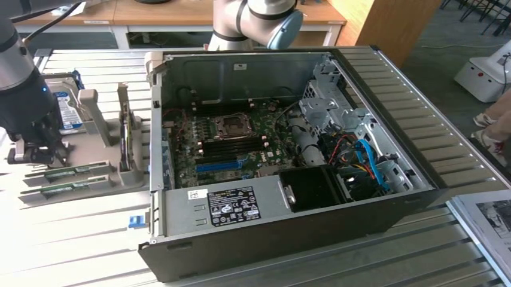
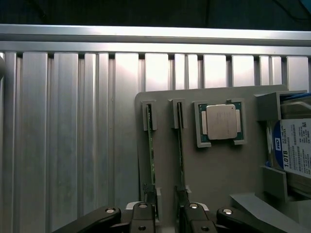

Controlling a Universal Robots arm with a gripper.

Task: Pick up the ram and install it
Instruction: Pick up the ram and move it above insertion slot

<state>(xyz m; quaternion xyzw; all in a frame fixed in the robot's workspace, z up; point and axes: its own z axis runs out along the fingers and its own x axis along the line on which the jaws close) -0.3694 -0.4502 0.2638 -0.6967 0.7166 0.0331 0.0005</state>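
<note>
Open computer case [image 1: 319,227] sits lower centre in the exterior view, on the slatted desk [image 1: 80,251]. At far left the arm [image 1: 20,89] points straight down over a grey holder [image 2: 218,179]. Its end effector [image 1: 36,156] hangs partly open and empty, just above the ram [image 1: 76,173], which stands on edge. Pickup is in hand, and it calls for jaws square to the thin stick.

Gripper [image 2: 167,221], fingers partly open, over a grey holder [image 2: 218,174] on a slatted table [image 2: 73,136]; ram [image 2: 151,160] and second ram [image 2: 180,155] on edge, CPU [image 2: 221,121] beside them, drive [image 2: 294,145] near
</note>
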